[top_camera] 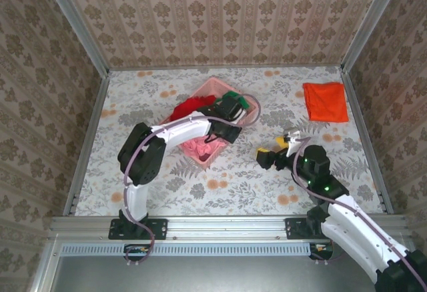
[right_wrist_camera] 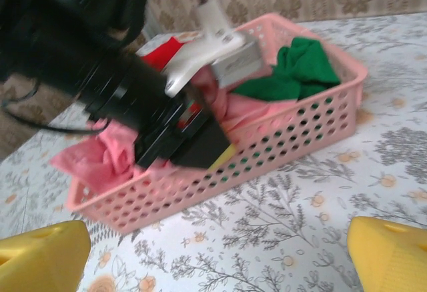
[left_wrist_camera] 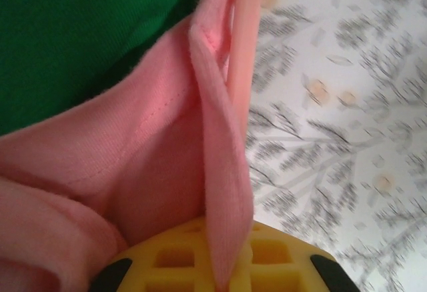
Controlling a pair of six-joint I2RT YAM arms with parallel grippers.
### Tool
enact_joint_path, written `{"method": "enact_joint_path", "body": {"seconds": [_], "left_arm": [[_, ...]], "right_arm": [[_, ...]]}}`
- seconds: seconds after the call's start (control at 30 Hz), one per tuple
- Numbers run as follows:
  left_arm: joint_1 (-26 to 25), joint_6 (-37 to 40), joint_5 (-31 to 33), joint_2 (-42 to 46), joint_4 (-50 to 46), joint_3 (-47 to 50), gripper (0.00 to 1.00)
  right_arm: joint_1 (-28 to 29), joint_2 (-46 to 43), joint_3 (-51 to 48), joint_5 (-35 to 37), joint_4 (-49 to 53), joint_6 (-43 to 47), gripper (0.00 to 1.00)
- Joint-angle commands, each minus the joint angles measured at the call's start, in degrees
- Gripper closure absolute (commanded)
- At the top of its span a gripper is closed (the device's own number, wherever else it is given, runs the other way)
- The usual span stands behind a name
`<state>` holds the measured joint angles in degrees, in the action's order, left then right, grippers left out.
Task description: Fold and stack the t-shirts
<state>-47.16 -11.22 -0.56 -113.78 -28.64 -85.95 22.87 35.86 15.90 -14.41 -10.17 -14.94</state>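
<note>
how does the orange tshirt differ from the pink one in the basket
The orange t-shirt lies folded flat; the light pink t-shirt is crumpled. The orange t-shirt sits on the table; the light pink t-shirt is in the basket. The left gripper pinches the light pink t-shirt; nothing touches the orange t-shirt. Both are plain cloth.

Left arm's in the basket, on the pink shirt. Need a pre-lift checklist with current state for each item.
1. Left gripper shut on the pink t-shirt: ok, a fold is pinched between its fingers.
2. Only pink cloth in the pinch: not ok, the basket rim is in it too; the green t-shirt lies beside it, outside the grip.
3. Pink t-shirt free of the basket rim: not ok, the cloth is pinched against it.
4. Right gripper open and apart from the basket: ok.
5. Bare table in front of the basket for laying the shirt out: ok.
6. Orange t-shirt folded at far right, out of the lift path: ok.
</note>
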Motion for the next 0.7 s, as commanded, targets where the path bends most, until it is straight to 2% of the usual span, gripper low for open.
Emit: {"method": "enact_joint_path", "body": {"seconds": [0.0, 0.13, 0.47, 0.67], "left_arm": [[4.89, -2.92, 2.69, -1.96, 1.2, -2.9, 1.0], [9.37, -2.56, 1.39, -2.83, 1.49, -4.54, 1.0], [22.31, -2.18, -0.12, -4.66, 0.6, -7.12, 1.0], [28.83, 2.96, -1.49, -9.37, -3.76, -14.81, 1.0]], "right_arm": [[3.31, 2.92, 1.69, -2.73, -4.56, 3.69, 0.0], [7.96, 8.5, 5.08, -1.6, -5.75, 7.52, 0.0], [14.3, 25.84, 14.58, -1.35, -11.9, 10.5, 0.0], [16.46, 35.6, 22.46, -4.31, -13.82, 11.48, 0.0]]}}
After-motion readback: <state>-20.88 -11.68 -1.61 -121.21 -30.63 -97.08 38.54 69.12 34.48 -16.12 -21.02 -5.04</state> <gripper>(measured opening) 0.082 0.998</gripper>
